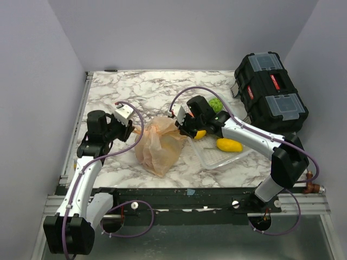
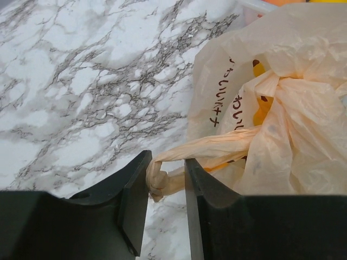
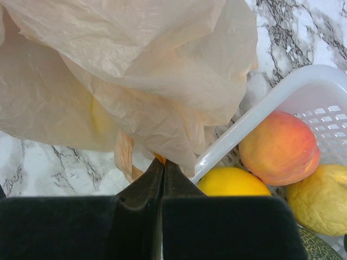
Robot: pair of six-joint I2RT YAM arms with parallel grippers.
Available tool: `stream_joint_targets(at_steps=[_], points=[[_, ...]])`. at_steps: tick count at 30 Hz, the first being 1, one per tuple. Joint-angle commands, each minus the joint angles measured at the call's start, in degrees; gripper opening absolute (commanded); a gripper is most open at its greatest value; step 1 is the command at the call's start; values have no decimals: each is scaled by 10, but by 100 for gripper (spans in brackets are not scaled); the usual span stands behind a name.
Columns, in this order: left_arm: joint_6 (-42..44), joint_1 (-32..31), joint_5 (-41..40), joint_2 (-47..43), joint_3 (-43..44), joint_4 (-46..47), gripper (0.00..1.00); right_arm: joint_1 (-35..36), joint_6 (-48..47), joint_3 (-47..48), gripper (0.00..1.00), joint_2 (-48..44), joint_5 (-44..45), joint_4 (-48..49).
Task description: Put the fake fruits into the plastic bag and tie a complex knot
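The pale-orange plastic bag (image 1: 159, 143) lies crumpled at the table's middle, with a yellow fruit (image 2: 262, 108) showing through it. My left gripper (image 2: 167, 176) is partly open around a twisted handle strip that ends in a small knot (image 2: 157, 183) between its jaws; the strip runs taut to the bunched neck (image 2: 277, 82). My right gripper (image 3: 163, 161) is shut on a fold of the bag (image 3: 135, 81) at its right side. A peach (image 3: 279, 146), a lemon (image 3: 232, 184) and another yellow fruit (image 3: 320, 197) lie in the white basket (image 3: 255, 116).
A black toolbox (image 1: 271, 92) stands at the back right. A green fruit (image 1: 216, 104) sits behind the right gripper (image 1: 183, 125). A yellow mango-like fruit (image 1: 229, 144) lies in the white basket (image 1: 214, 160) next to the bag. The left gripper (image 1: 132, 130) is left of the bag.
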Motion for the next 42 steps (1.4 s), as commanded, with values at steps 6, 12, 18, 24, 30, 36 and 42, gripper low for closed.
stream_joint_targets(at_steps=[6, 12, 18, 24, 30, 36, 42], points=[[26, -31, -15, 15, -32, 90, 37, -1, 2, 8, 1, 1, 1, -13], [97, -58, -91, 26, -70, 143, 46, -1, 3, 8, 1, 6, 27, -3], [129, -63, -142, 61, -69, 166, 31, -1, 7, -3, 1, 10, 73, 31], [61, -62, -109, 80, -47, 115, 0, -1, 4, -48, 6, -11, 131, 104], [19, -61, -101, 84, -51, 107, 0, -1, -17, -92, 25, -18, 144, 162], [3, -53, -104, 81, -45, 90, 0, -1, -34, -102, 15, -22, 191, 187], [0, -1, -84, 57, -27, 52, 0, -1, -36, -94, 6, -69, 204, 144]])
